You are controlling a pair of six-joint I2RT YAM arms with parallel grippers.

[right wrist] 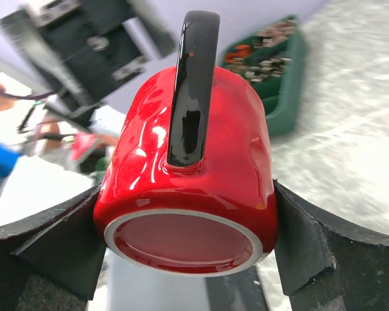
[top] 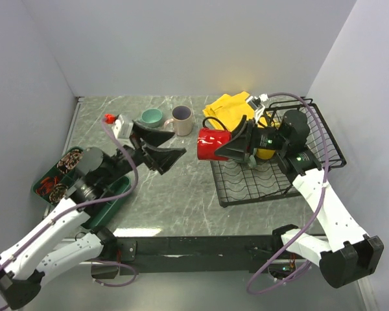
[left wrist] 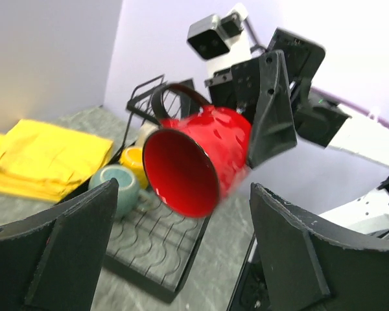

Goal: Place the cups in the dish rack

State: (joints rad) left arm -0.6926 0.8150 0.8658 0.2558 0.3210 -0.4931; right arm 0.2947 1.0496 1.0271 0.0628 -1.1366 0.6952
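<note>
My right gripper (top: 230, 145) is shut on the red mug (top: 212, 144) and holds it on its side in the air over the left edge of the black wire dish rack (top: 259, 188). In the right wrist view the fingers (right wrist: 301, 246) clamp the mug's base (right wrist: 194, 188), handle up. My left gripper (top: 175, 144) is open and empty, just left of the mug's mouth (left wrist: 181, 172). A grey-teal mug (left wrist: 117, 189) and a yellow mug (left wrist: 135, 161) sit in the rack. The small teal cup (top: 152, 117) and the beige-pink mug (top: 180, 120) stand on the table at the back.
A yellow cloth (top: 230, 109) lies at the back beside the rack. A dark green compartmented tray (top: 71, 181) with small items sits at the left under my left arm. Grey walls close in the table on three sides.
</note>
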